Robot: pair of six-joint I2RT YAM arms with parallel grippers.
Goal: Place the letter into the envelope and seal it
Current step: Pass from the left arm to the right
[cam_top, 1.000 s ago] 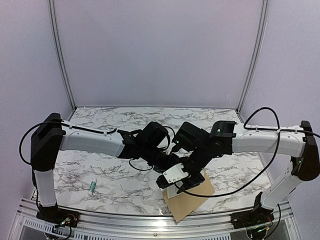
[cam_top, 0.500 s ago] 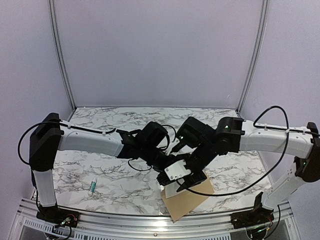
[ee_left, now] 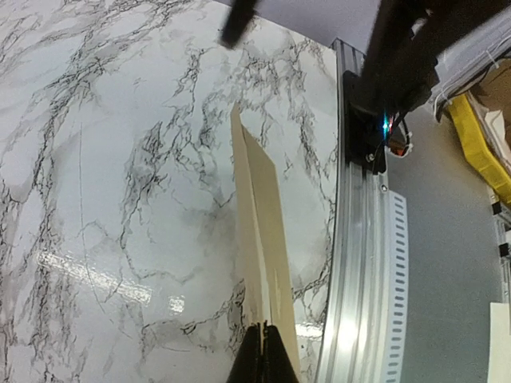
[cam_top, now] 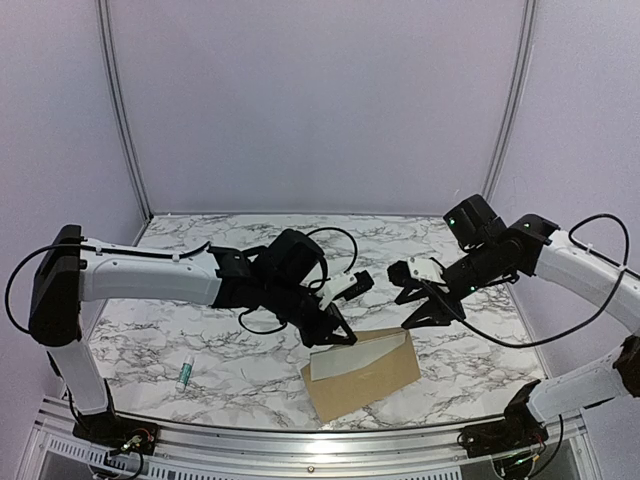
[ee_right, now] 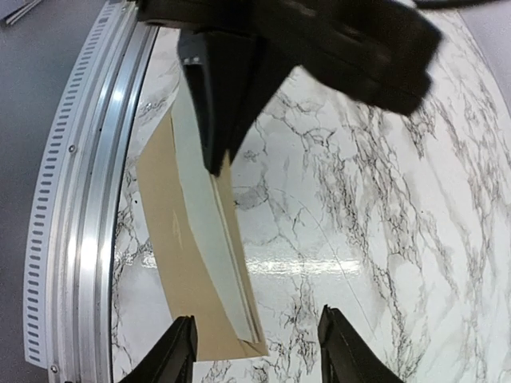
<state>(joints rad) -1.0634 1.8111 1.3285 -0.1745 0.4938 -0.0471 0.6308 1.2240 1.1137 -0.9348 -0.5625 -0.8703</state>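
Top external view: the left end effector (cam_top: 337, 335) is clamped on the far-left edge of the envelope (cam_top: 372, 378), jaws fully closed on the paper. The envelope is held up near the front rail (cam_top: 250, 440), centre-right above the marble tabletop (cam_top: 250, 240). The letter (cam_top: 350, 360) shows as a pale strip along the envelope's far edge. The right end effector (cam_top: 425, 305) hangs to the right of and beyond the envelope, apart from it, jaws moderately open and empty. A small green-and-white stick (cam_top: 185, 373) lies on the tabletop at near left, well apart from the paper.

Left wrist view: the left end effector (ee_left: 261, 355) has its fingers pressed together on the tan edge of the envelope (ee_left: 263, 215). The envelope is seen nearly edge-on and runs away from the fingers above the tabletop (ee_left: 120, 199), beside the rail (ee_left: 359, 263).

Right wrist view: the right end effector (ee_right: 259, 351) has its fingers (ee_right: 177, 355) set apart with the end of the envelope showing between them. Beyond them, the envelope (ee_right: 172, 255) is held up beside the rail (ee_right: 88, 183). The letter (ee_right: 211, 231) shows its pale face between tan layers. The left end effector (ee_right: 217, 155) pinches the envelope's far edge.
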